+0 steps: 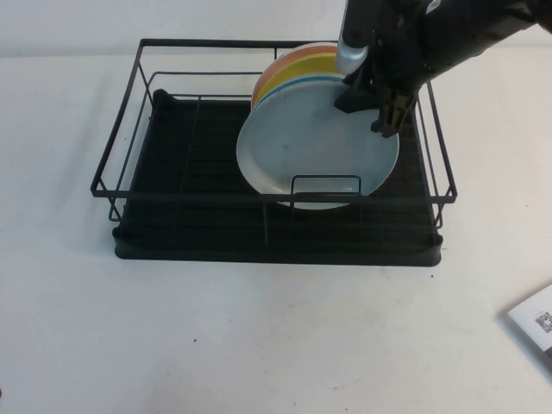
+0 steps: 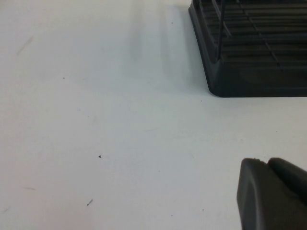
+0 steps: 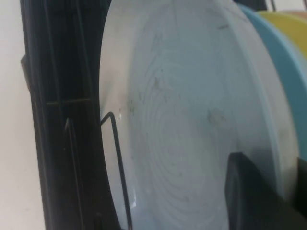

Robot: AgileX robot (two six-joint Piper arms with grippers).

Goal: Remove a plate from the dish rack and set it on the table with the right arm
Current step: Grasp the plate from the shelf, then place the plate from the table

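The pale grey-blue plate [image 1: 315, 151] stands leaning in the black dish rack [image 1: 172, 172], at the front of a row of plates. My right gripper [image 1: 366, 108] is at its upper right rim, one finger on the front face and one behind, shut on the plate. In the right wrist view the plate [image 3: 182, 120] fills the frame, with the gripper [image 3: 273, 167] over its rim and the front finger [image 3: 244, 191] against its face. My left gripper [image 2: 266, 163] is shut and empty over the white table [image 2: 96, 120], beside a corner of the rack [image 2: 249, 48]; it is outside the high view.
Behind the plate stand a sky-blue plate [image 3: 283, 72], a yellow one [image 1: 289, 76] and an orange one [image 1: 302, 53]. A wire loop [image 1: 326, 185] at the rack's front crosses the plate's lower edge. A printed paper [image 1: 536, 319] lies at the table's right edge.
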